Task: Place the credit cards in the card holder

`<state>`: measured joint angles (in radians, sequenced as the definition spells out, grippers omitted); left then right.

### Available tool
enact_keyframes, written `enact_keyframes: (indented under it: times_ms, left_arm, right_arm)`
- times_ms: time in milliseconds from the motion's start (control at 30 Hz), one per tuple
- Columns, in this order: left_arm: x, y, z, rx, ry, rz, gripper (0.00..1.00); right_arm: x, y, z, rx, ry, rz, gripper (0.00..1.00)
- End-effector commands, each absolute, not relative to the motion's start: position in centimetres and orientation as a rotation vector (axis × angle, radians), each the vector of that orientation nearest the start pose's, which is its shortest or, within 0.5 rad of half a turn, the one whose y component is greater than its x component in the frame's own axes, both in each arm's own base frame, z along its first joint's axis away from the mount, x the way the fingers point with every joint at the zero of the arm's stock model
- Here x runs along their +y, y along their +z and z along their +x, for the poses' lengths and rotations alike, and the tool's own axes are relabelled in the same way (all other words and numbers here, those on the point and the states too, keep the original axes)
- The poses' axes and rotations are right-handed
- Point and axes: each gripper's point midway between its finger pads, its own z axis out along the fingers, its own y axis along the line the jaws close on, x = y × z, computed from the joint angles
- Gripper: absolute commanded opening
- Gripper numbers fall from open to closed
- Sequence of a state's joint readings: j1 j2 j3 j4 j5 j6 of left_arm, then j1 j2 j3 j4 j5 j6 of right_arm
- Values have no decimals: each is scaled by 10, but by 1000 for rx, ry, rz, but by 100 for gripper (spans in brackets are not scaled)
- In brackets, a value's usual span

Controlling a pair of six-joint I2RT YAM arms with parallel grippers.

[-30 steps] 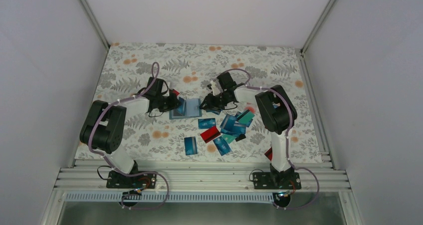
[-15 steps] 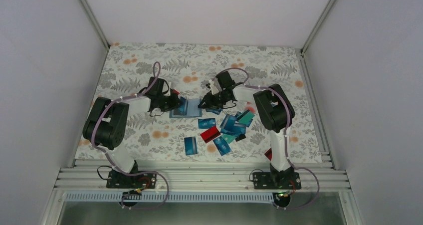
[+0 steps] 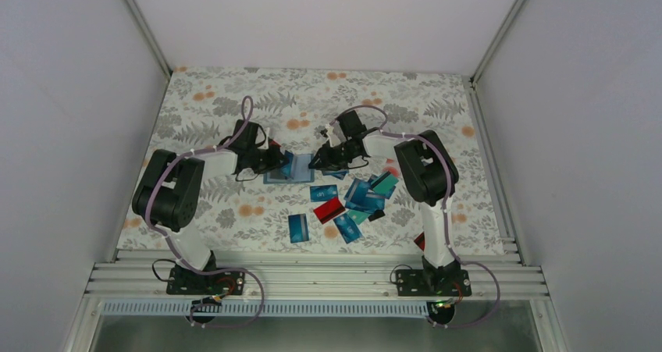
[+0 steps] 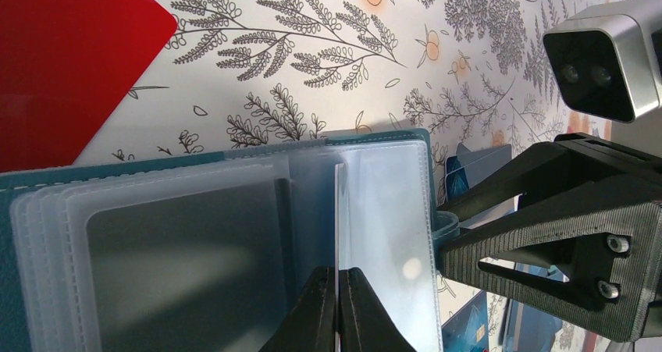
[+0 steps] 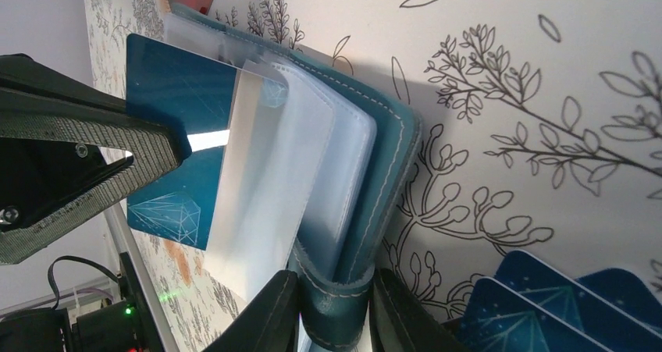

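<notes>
Teal card holder [image 5: 384, 172] lies open, tab [image 5: 337, 286] pinched by the right gripper [image 5: 334, 321]. Left gripper [image 4: 337, 293] nips seemingly a blue card [image 5: 176, 94] among clear sleeves [image 4: 195, 243]; red card [image 4: 70, 63] beside.

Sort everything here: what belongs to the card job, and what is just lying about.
Job: card holder, lying open; loose cards; red card; left tool, pinching a blue card; right tool, gripping the holder's edge.
Lying about: flowered cloth; metal rail.

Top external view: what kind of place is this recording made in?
Probably a lab test cell: plain white walls on three sides, an aluminium mounting rail along the near edge, and a floral table cover.
</notes>
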<state>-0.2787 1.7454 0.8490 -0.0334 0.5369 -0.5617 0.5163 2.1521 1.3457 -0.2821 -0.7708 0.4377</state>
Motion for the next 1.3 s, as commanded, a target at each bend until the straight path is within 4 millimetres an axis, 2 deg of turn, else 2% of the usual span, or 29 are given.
enact_keyframes:
  times_ms: [0,467,1267]
  left_arm:
    - [-199,38,359,2599,-1032,-129,2]
    - [-207,31,359,2606,-1138,-260,2]
    - [-225,9,349,2671,-1249,-204,2]
  right_arm:
    - [329,-4,341,2844,1234,-379,23]
    - [329,-11,337,2851,1254,-370,20]
    - [329,-28,332,2874,1277,-384,10]
